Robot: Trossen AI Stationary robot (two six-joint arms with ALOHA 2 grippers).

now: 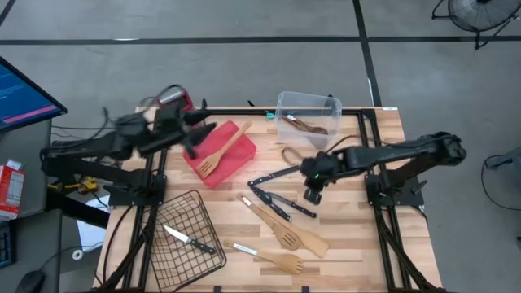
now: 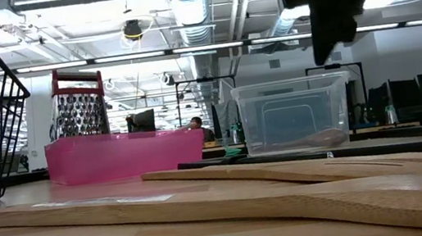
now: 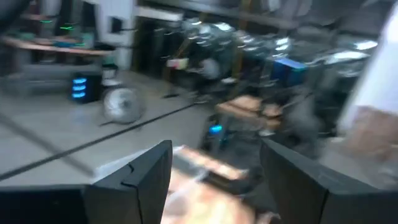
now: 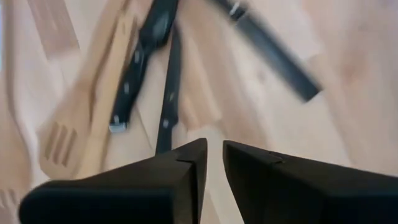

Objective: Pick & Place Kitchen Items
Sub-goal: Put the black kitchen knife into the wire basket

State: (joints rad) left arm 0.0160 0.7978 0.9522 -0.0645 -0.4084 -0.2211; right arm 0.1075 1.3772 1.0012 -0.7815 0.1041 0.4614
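Several black-handled knives lie on the table's middle beside a wooden slotted turner and a wooden spatula. My right gripper hangs above the knives, pointing steeply down, its fingers nearly together with nothing between them. My left gripper is raised and level at the left end of the red tray, open and empty. Another wooden turner lies on that tray. One knife lies in the black wire basket. A wooden spoon lies in the clear bin.
The red-topped grater stands at the table's far left behind the tray. The clear bin is at the far middle, the wire basket at the near left. Bare wood shows at the table's right side.
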